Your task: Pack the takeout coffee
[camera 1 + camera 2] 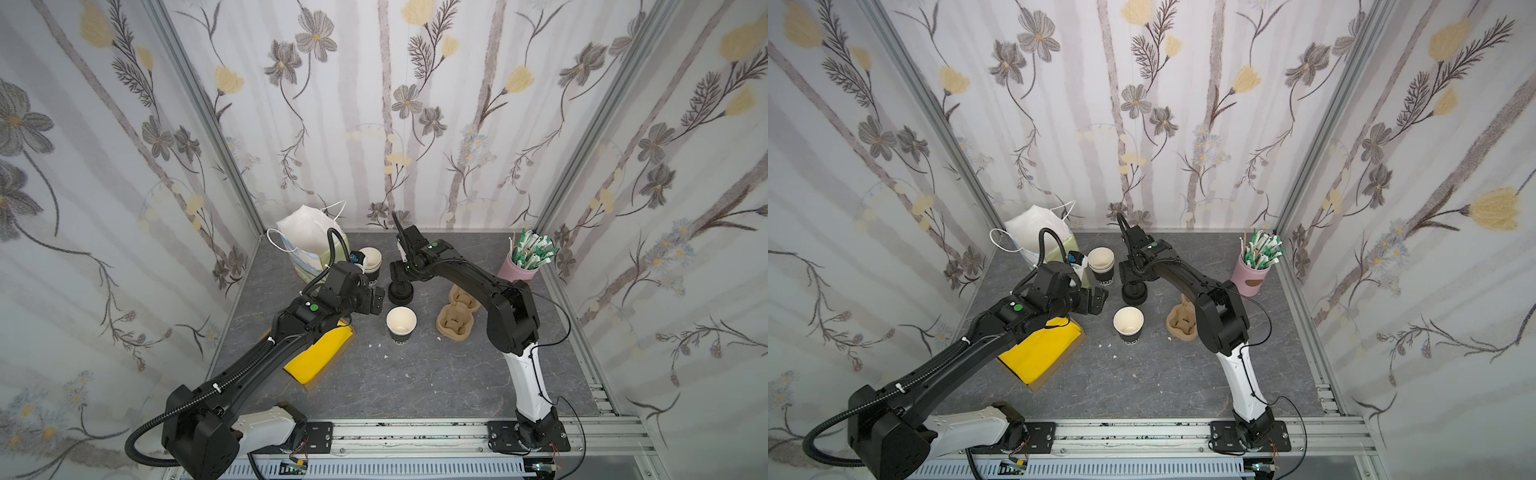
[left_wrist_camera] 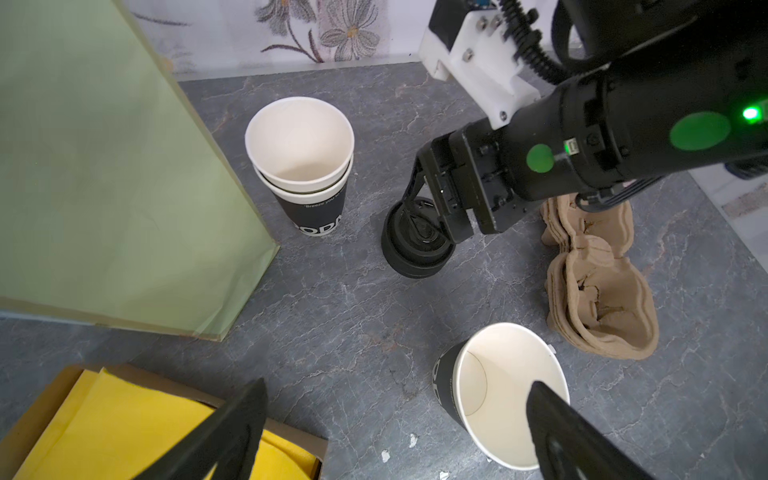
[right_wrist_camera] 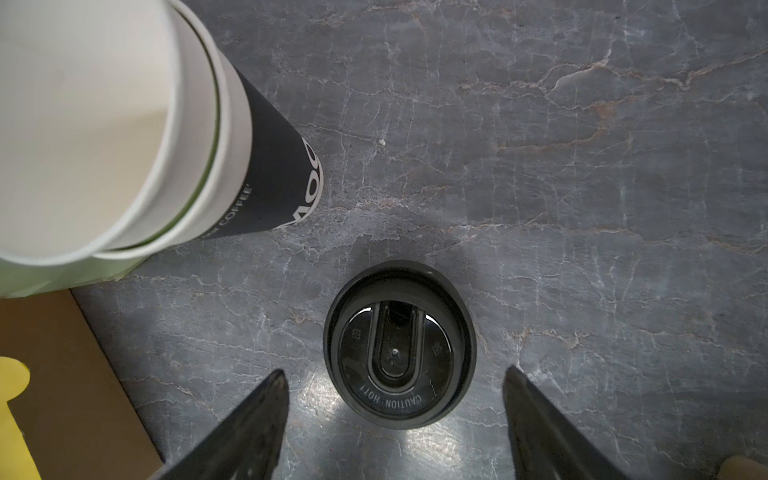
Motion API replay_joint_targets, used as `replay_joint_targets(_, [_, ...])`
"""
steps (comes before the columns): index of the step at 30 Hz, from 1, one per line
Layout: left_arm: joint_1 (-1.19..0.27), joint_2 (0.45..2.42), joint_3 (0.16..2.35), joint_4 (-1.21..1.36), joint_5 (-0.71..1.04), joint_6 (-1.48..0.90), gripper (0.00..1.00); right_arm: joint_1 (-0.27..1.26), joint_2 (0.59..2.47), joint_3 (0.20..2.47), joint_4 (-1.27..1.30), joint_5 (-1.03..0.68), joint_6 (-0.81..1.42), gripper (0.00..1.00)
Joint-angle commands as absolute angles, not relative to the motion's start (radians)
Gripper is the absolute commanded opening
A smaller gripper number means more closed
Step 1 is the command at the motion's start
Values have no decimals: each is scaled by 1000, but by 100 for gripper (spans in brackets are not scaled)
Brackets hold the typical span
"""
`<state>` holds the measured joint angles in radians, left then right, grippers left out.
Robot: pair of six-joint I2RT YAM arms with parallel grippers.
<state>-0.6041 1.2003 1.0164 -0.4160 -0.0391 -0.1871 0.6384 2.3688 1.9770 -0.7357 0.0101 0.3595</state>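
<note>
Lettering "CAUTION HOT!" marks lid [image 3: 399,345] beneath wide-apart right gripper [image 3: 394,372]; left gripper [image 2: 397,384] apart too.

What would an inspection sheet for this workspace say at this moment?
Surface: grey marbled tabletop, a few white scraps.
Job's things: cup upright, lidless, mid-table; top lid sits on lid stack behind it.
Clutter: cup stack, paper bag, box of yellow sheets, pulp carriers, pink holder of wrapped sticks.
Grippers: left pincer open, empty, beside cup; right pincer open over top lid, not closed.
Cables: corrugated hose along left arm; thin wire on right arm.
Surroundings: floral walls, aluminium frame.
</note>
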Motion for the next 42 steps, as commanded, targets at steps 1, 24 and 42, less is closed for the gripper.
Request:
replay_joint_targets(1, [-595,1161,991,-374,-36,-83,100,640,2406,2026,-771,2,385,80])
replay_joint_targets(24, [-579,1188,935,-331,86,-93,100,638,2482,2056,-805,1,402,78])
replay_joint_targets(42, [-580,1194,913,-330,71,-130,100,640,2488,2070,-820,-5,379,76])
